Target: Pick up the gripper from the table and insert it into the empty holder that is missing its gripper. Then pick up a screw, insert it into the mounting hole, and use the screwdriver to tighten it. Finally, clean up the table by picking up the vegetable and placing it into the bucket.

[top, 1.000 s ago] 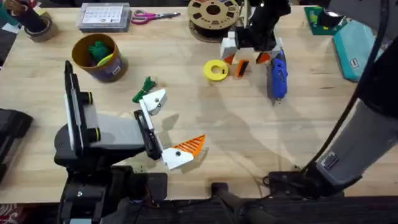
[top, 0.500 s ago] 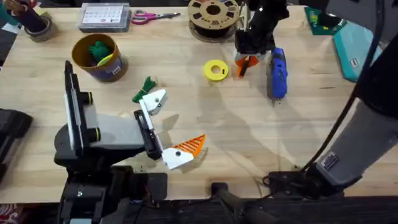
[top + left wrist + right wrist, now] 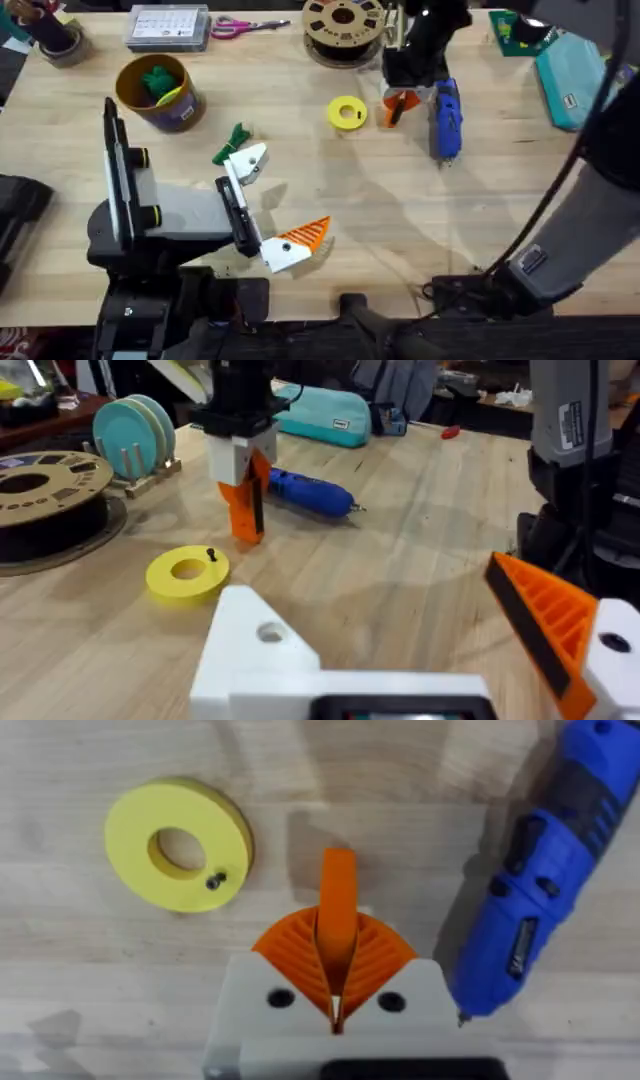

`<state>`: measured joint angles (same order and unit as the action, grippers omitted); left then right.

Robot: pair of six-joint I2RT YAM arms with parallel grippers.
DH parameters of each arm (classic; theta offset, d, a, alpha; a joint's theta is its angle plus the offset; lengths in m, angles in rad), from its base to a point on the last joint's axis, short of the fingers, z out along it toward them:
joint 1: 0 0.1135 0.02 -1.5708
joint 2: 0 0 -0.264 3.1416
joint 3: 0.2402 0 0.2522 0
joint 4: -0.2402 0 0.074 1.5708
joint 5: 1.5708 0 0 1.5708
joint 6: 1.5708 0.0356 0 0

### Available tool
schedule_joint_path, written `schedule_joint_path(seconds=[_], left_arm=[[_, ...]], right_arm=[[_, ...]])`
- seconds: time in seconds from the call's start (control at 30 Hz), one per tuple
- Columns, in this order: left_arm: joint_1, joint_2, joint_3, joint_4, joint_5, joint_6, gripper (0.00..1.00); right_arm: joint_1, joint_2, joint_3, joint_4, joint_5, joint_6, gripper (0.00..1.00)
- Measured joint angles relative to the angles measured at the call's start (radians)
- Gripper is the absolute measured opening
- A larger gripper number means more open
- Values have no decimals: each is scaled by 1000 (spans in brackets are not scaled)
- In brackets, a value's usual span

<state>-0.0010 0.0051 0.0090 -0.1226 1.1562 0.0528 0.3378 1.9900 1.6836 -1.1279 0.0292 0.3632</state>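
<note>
Orange and thumb-sized, the loose gripper (image 3: 337,915) is pinched between the right gripper's (image 3: 336,970) closed orange pads, at the far side of the wooden table (image 3: 400,220). It sits between a yellow ring (image 3: 347,113), which carries a small dark screw (image 3: 214,880), and the blue screwdriver (image 3: 445,120) lying just beside it. Whether the gripper touches the table cannot be told. Near the table's front, the left gripper (image 3: 275,205) rests with its fingers spread wide, holding nothing: one finger is the plain white holder (image 3: 247,161), the other bears an orange tip (image 3: 308,234). The green vegetable (image 3: 232,141) lies by the holder. Farther left stands the yellow bucket (image 3: 160,95).
</note>
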Motion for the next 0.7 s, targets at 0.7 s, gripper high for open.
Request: schedule_joint_path(seconds=[0.7], left_arm=[[0,0,0,0,0,0,985]], right_arm=[[-18,-534,-71,108,-234,-24,10]])
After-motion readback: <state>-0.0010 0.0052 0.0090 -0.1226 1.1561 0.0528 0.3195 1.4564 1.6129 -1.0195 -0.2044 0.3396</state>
